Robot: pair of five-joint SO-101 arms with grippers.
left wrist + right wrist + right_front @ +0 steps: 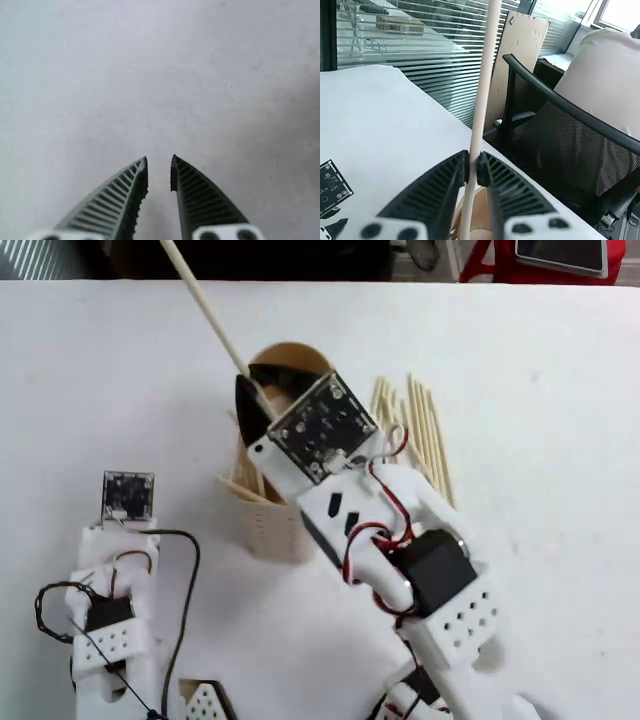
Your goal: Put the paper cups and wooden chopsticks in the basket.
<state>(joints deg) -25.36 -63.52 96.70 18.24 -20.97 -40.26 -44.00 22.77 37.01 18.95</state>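
Above the basket, the right pincer pinches one thin, round wooden chopstick that points up. The basket is tan, with rows of little holes. From high up, more pale chopsticks lie bunched beside it on the smooth white counter. Up close, the left pincer, dark and ridged, is spread a little and holds nothing.

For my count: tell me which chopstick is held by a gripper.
The chopstick pinched in the right gripper, sticking up over the basket. The loose chopsticks lie flat on the table beside it.
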